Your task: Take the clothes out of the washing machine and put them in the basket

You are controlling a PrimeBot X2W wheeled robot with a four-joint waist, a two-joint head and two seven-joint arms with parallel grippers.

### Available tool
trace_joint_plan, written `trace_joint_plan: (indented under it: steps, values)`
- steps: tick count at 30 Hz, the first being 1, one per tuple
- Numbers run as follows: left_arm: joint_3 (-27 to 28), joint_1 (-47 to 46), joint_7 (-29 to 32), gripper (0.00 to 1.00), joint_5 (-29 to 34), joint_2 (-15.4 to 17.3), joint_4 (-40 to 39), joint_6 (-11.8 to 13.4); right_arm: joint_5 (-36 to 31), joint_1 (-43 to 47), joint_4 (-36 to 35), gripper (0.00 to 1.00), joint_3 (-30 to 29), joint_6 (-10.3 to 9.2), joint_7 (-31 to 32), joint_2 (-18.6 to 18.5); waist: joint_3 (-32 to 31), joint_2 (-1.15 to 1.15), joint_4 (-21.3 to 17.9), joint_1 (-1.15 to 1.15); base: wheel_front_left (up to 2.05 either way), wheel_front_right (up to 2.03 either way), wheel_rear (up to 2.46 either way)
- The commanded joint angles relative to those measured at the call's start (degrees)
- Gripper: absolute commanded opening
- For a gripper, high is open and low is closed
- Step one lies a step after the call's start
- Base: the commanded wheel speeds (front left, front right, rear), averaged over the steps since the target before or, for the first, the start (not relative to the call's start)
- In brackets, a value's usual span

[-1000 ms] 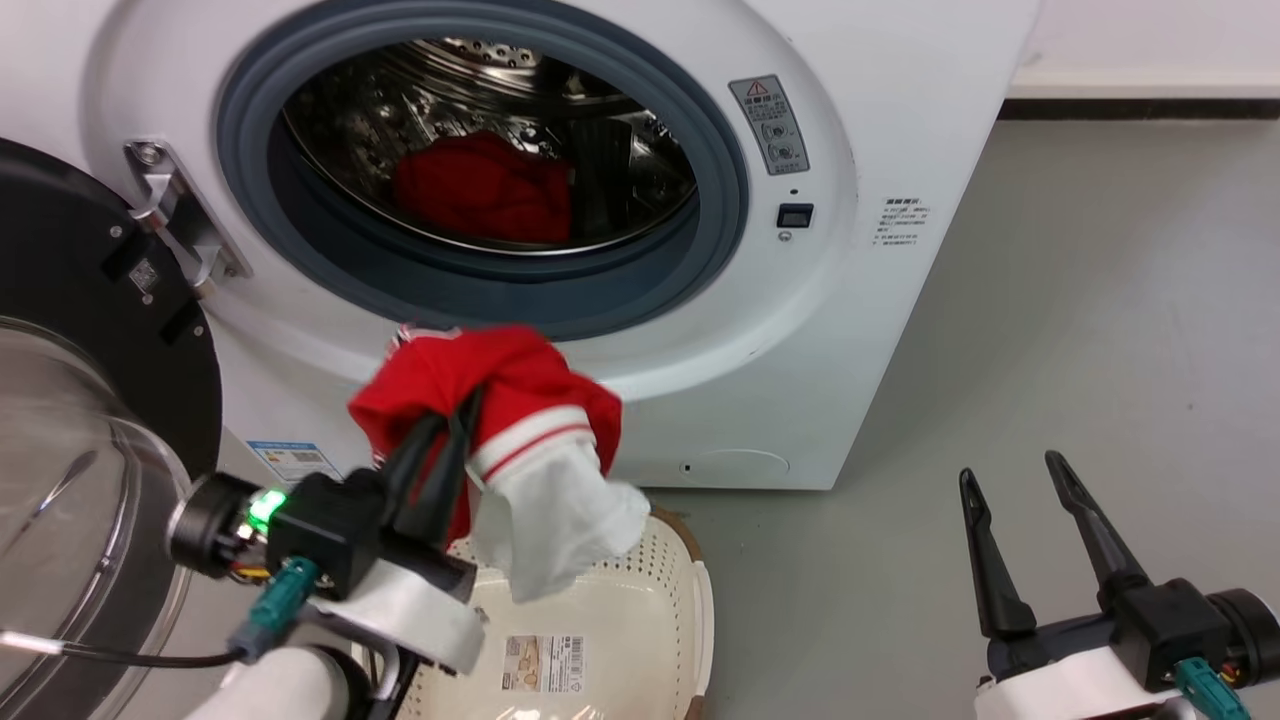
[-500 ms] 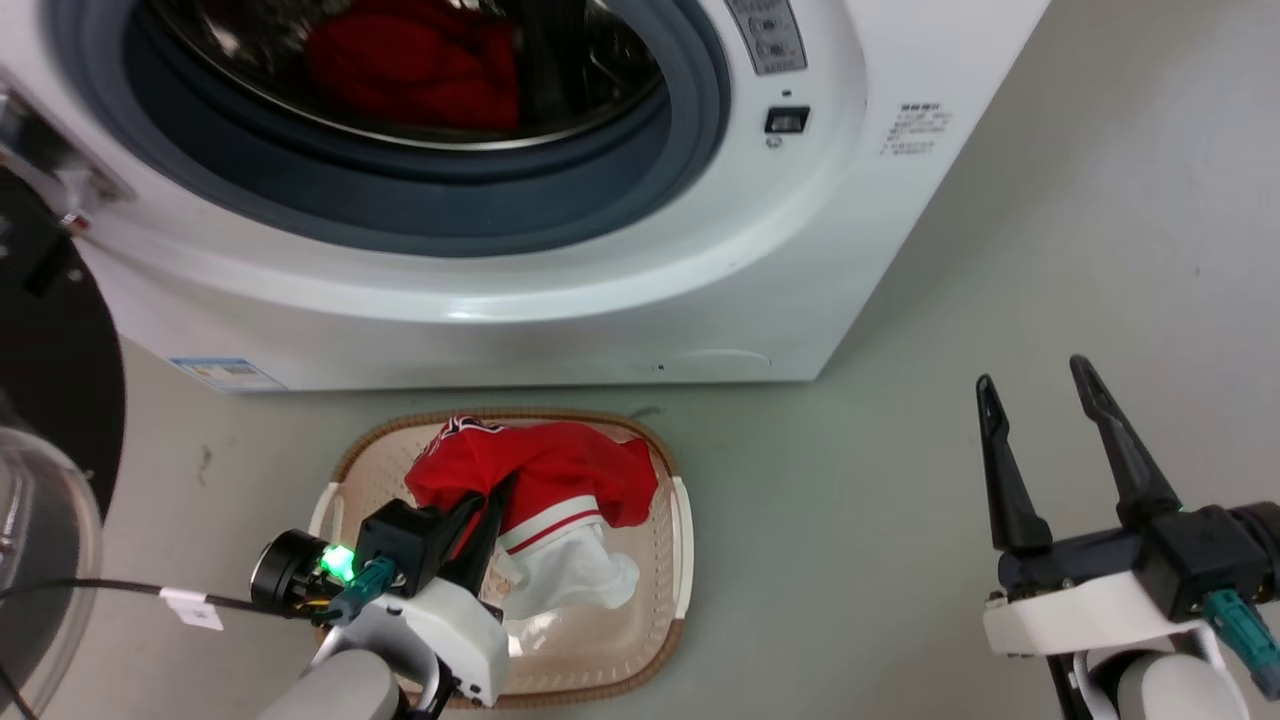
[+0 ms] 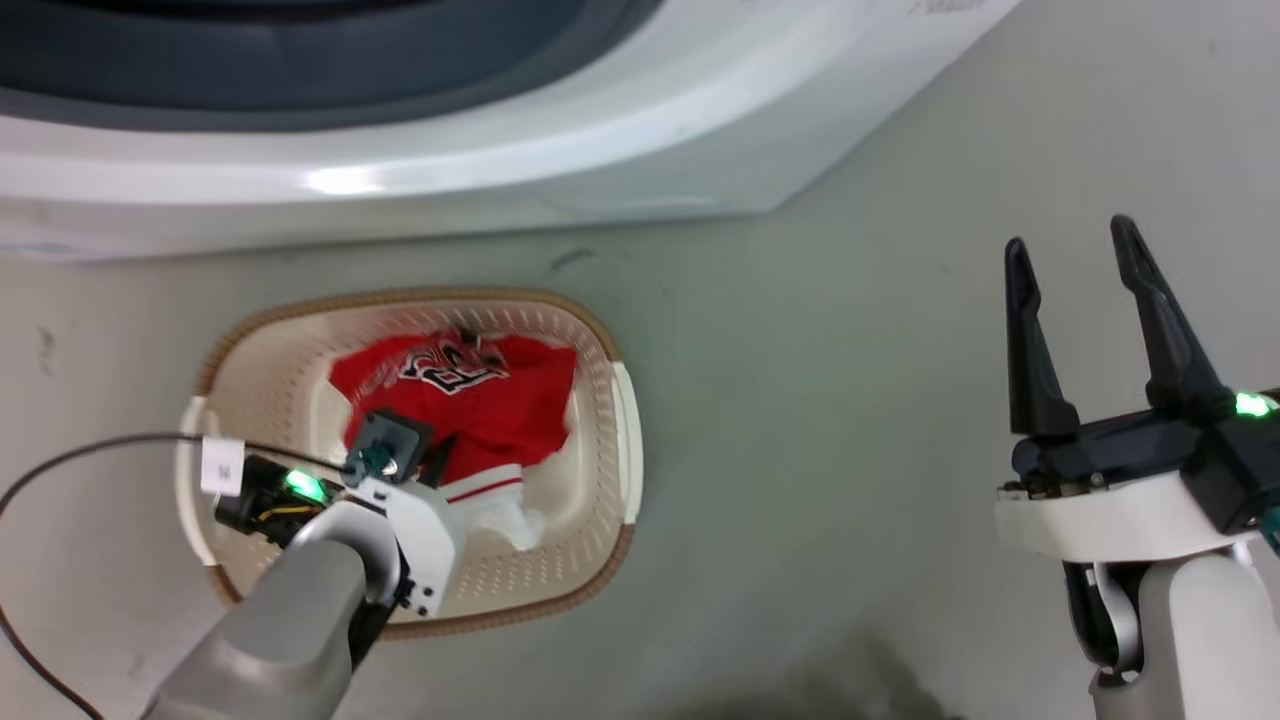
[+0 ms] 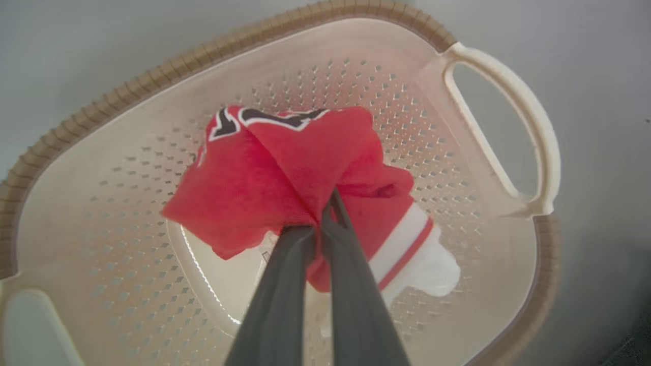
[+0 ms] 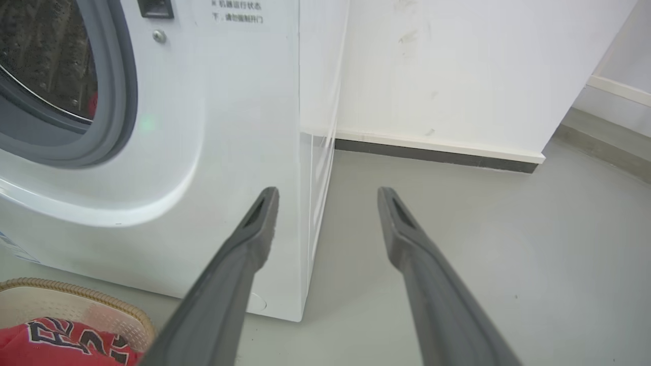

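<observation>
The cream basket [image 3: 612, 430] stands on the floor just in front of the white washing machine [image 3: 520, 150]. A red jersey [image 3: 490, 395] with black-white lettering and striped trim lies inside it. My left gripper [image 4: 328, 203] reaches down into the basket [image 4: 117, 137] and is shut on a bunched fold of the jersey [image 4: 254, 188]. My right gripper [image 3: 1068, 235] hovers open over the floor to the right, holding nothing. In the right wrist view its fingers [image 5: 328, 190] point past the machine's corner [image 5: 239, 127], and a sliver of red [image 5: 92, 104] shows inside the drum.
Grey floor [image 3: 850, 450] stretches to the right of the basket. A white wall with a dark baseboard [image 5: 432, 155] runs behind the machine. A black cable [image 3: 60, 470] loops from my left wrist over the floor at the left.
The head camera has tilted down. My left gripper carried the jersey from in front of the machine's opening down into the basket. The right gripper stays open.
</observation>
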Motion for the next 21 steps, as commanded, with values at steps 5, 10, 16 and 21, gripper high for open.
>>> trace_joint_plan:
  steps: [5,10,16,21]
  values:
    - [-1.5,-6.1,2.3,0.00,1.2,-2.5,12.3,-1.8,0.9,-2.8,-0.6,1.00,0.3,-0.04,-0.1,0.1,7.6,0.00,-3.1,-0.01,0.00,0.00,0.00]
    - [-2.9,-9.0,4.7,0.00,1.9,-4.2,19.3,-2.7,1.6,-4.2,-0.9,1.00,0.1,-0.04,-0.1,0.1,10.3,0.00,-4.0,-0.01,0.00,0.00,0.00]
    - [-4.3,-10.1,7.5,0.23,2.2,-5.2,21.9,-3.2,2.0,-4.9,-0.8,1.00,-0.3,-0.04,-0.1,0.1,11.2,0.00,-4.4,-0.01,0.00,0.00,0.00]
    - [-5.3,-8.9,6.9,1.00,2.6,-6.0,22.5,-3.7,1.7,-4.7,0.0,1.00,0.0,-0.04,-0.1,0.1,9.2,0.00,-3.8,-0.01,0.00,0.00,0.00]
